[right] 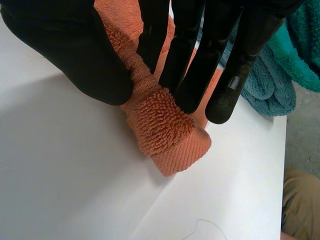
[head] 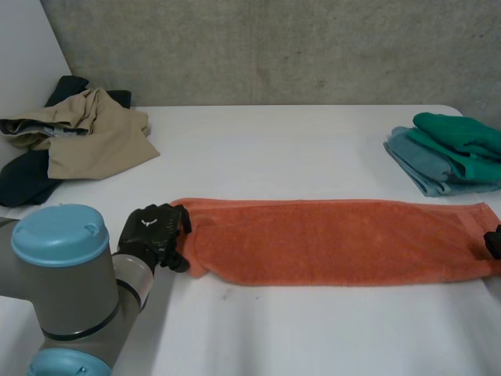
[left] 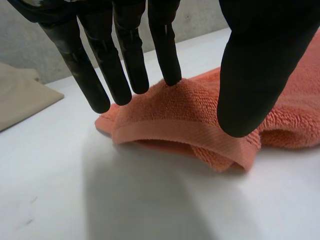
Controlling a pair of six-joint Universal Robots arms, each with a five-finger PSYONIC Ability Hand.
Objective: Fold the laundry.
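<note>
An orange towel (head: 329, 243) lies as a long folded strip across the table's front half. My left hand (head: 153, 233) is at its left end. In the left wrist view that hand (left: 260, 60) straddles the end of the towel (left: 190, 107), nearly straight fingers on one side and thumb on the other, and the cloth humps up pinched between them. My right hand (head: 493, 241) is at the towel's right end. In the right wrist view that hand (right: 65, 50) pinches a bunched corner of the towel (right: 170, 135) between thumb and fingers, lifted slightly off the table.
A heap of beige and dark clothes (head: 86, 137) lies at the back left. A folded stack of teal and green towels (head: 450, 153) sits at the back right, close behind my right hand. The white table (head: 313, 337) is bare in front of the towel.
</note>
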